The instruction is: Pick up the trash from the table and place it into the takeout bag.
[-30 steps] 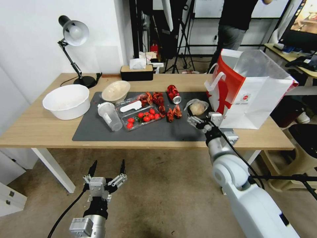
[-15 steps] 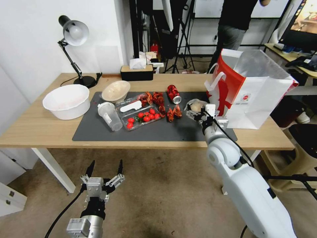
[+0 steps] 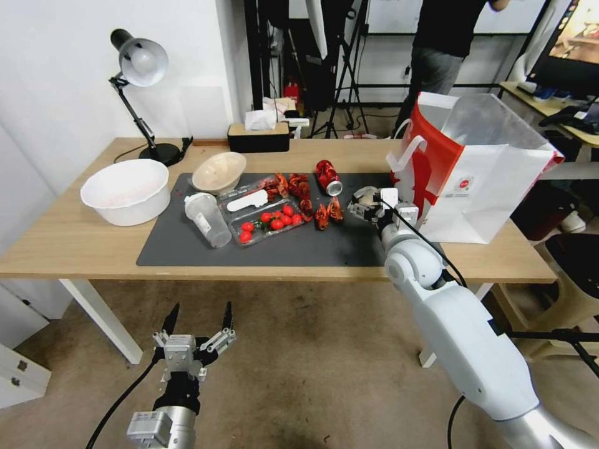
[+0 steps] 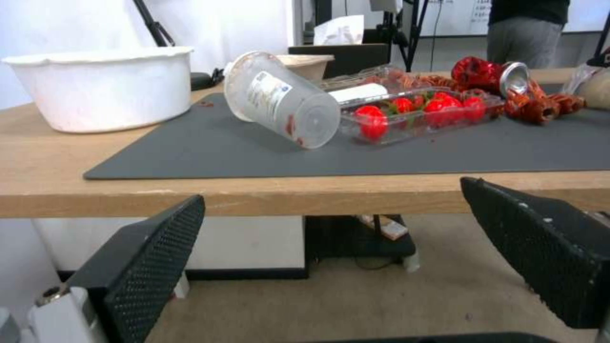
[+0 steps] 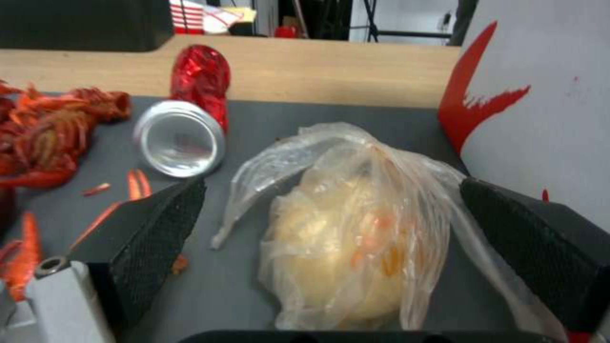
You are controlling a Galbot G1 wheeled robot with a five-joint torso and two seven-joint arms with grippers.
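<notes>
Now right hand (image 5: 330, 228) open, clear plastic bag (image 5: 356, 224) between its fingers

desk lamp (image 3: 140, 62), tissue box (image 3: 258, 136), large white bowl (image 3: 125, 191), tomato tray (image 3: 269, 223)

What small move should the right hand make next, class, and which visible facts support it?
Probably close on the plastic bag. The right hand is open, its fingers on either side of the bag, which lies on the mat beside the takeout bag. The left hand is held open in front of the table.
</notes>
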